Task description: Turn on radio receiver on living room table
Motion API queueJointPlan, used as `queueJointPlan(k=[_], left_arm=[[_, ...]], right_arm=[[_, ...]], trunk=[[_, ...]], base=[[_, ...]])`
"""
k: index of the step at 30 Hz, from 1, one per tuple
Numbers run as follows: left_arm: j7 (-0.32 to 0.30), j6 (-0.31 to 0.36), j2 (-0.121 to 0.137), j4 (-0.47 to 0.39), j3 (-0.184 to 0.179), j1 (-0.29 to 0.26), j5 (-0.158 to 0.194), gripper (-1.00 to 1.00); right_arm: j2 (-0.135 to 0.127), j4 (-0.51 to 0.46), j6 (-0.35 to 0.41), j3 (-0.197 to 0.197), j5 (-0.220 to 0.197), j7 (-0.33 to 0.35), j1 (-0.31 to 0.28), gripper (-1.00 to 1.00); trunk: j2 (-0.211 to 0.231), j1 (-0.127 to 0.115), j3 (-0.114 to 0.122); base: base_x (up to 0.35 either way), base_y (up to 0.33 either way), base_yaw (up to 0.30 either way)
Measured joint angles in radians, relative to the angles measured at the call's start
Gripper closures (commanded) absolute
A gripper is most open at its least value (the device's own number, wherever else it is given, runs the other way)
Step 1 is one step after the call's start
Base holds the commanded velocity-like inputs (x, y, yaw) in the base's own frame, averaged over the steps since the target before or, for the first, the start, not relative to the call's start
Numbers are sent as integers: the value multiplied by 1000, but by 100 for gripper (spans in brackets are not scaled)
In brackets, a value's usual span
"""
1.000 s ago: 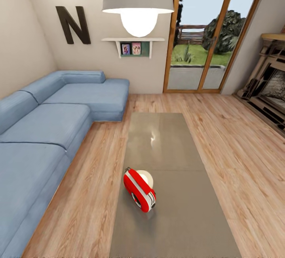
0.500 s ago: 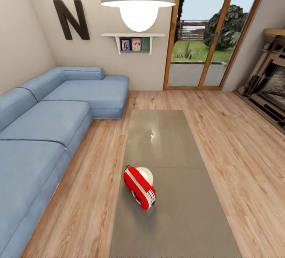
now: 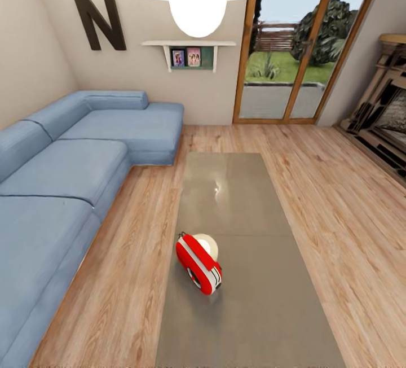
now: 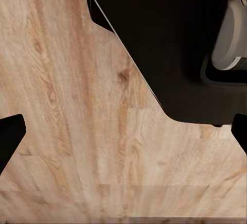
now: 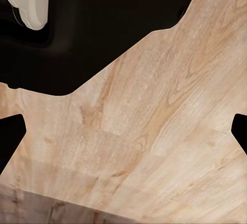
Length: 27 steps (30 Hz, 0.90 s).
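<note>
Head view: radio (image 3: 198,263) stood on the table (image 3: 254,300), near end, left of centre, just in front of a pale disc (image 3: 207,244). Judged light, rigid, liable to slide; press its dial, don't grasp.

Left wrist: left gripper (image 4: 123,134) spread wide over floor (image 4: 67,131).

Right wrist: right gripper (image 5: 126,131) also wide.

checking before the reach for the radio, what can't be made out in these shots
- Radio receiver, head view: its dial face is too small to read; no switch discernible.
- Pale round disc, head view: mostly hidden behind the radio receiver.
- Table, head view: near end cut off by the bottom edge.
- Left hand and right hand, wrist views: only dark fingertip corners at the frame edges.
</note>
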Motion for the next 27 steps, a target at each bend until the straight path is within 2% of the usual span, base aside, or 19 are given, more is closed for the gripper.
queueJointPlan(k=[27], left_arm=[[0, 0, 0, 0, 0, 0, 0, -100]], right_arm=[[0, 0, 0, 0, 0, 0, 0, -100]], trunk=[[0, 0, -44]], base=[[0, 0, 0]])
